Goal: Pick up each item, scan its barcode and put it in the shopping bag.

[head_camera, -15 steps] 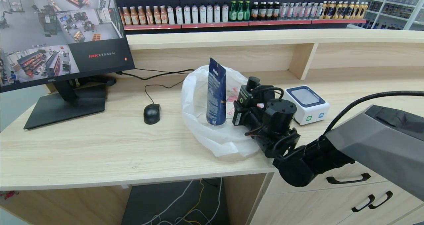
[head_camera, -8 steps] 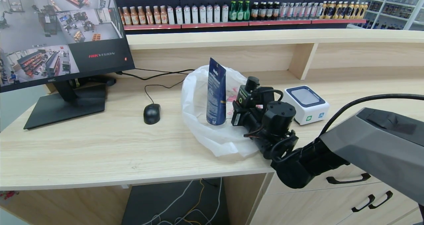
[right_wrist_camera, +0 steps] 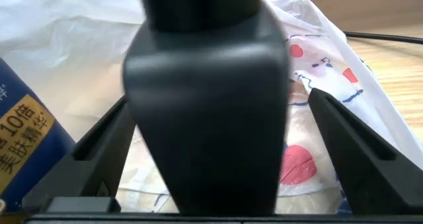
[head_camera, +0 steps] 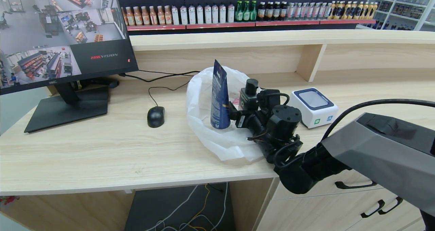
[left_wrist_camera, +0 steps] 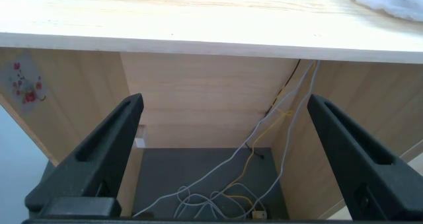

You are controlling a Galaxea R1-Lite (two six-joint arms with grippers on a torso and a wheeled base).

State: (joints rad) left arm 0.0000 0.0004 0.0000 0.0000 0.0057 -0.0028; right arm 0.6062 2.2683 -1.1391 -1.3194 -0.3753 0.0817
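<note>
A dark grey bottle (head_camera: 247, 97) with a black cap stands upright between the fingers of my right gripper (head_camera: 242, 112), which is open around it at the right rim of the white shopping bag (head_camera: 204, 129). Up close, the bottle (right_wrist_camera: 208, 105) stands in the bag between the right gripper's open fingers. A tall blue tube (head_camera: 219, 95) stands inside the bag, just left of the gripper, and its corner (right_wrist_camera: 26, 145) is visible in the right wrist view. My left gripper (left_wrist_camera: 218, 138) hangs open below the counter edge (left_wrist_camera: 198, 42).
A white barcode scanner (head_camera: 314, 106) sits to the right of the bag. A black mouse (head_camera: 156, 116) and a monitor (head_camera: 61, 37) occupy the counter's left. A raised shelf (head_camera: 272, 37) runs along the back. Cables (left_wrist_camera: 231, 184) hang under the counter; drawers (head_camera: 357, 203) are lower right.
My right gripper has moved left with the bottle, over the bag's rim. The bottle has turned, and the blue tube has twisted and leaned slightly left.
</note>
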